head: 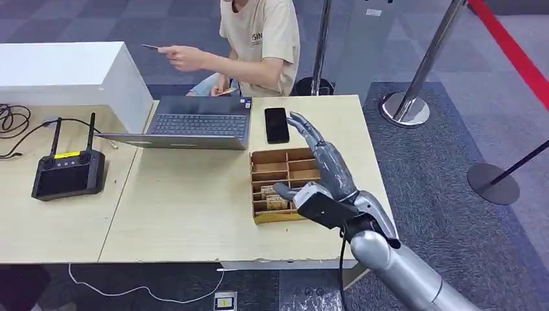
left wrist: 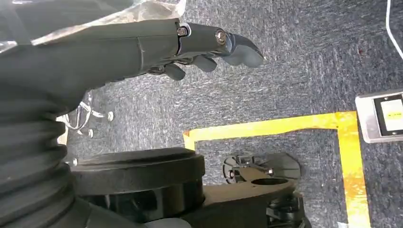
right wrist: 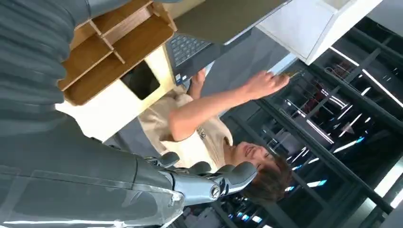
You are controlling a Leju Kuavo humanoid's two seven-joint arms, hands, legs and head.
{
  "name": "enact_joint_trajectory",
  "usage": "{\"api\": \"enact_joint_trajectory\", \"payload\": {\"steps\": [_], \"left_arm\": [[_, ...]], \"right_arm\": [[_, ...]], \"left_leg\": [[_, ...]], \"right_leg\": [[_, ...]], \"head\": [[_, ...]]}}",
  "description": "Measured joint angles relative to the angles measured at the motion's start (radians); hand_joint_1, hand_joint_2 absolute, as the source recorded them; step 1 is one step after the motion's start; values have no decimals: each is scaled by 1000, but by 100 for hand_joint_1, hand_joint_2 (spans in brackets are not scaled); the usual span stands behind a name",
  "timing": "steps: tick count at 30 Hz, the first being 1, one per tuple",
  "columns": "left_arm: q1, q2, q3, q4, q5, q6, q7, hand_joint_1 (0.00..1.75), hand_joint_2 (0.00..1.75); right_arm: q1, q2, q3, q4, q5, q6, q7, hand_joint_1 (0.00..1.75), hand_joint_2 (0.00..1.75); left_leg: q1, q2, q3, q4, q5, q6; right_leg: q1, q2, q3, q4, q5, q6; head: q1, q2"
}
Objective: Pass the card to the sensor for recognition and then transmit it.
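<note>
My right hand [head: 324,170] hovers open above the wooden divided box [head: 283,162], fingers stretched toward the black flat sensor device [head: 276,125] and holding nothing. Small cards [head: 274,201] lie in the box's near compartments. Across the table a person [head: 262,35] holds a dark card [head: 150,47] out in one hand, to the right of the white box. In the right wrist view my right hand [right wrist: 204,183] is empty, with the box [right wrist: 119,42], the sensor [right wrist: 141,80] and the person's outstretched hand [right wrist: 263,84] beyond. My left hand [left wrist: 204,47] hangs empty over the carpet, fingers loosely bent.
An open laptop [head: 197,123] lies left of the sensor. A black remote controller [head: 68,172] with antennas and cables sits at the table's left, behind it a white box [head: 65,71]. Stanchion posts [head: 406,107] stand on the carpet to the right.
</note>
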Motion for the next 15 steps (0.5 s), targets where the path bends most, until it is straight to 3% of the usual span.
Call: {"api": "enact_joint_trajectory", "payload": {"steps": [4, 15], "left_arm": [[-1, 0, 2, 0, 0, 0, 0, 0, 175], [-1, 0, 2, 0, -3, 0, 0, 0, 175]], "right_arm": [[1, 9, 9, 0, -40, 54, -19, 0, 175], [1, 34, 41, 18, -41, 61, -11, 0, 175]], "left_leg": [[0, 0, 0, 0, 0, 0], [0, 0, 0, 0, 0, 0]], "right_leg": [[0, 0, 0, 0, 0, 0], [0, 0, 0, 0, 0, 0]], "head": [[0, 0], [0, 0]]}}
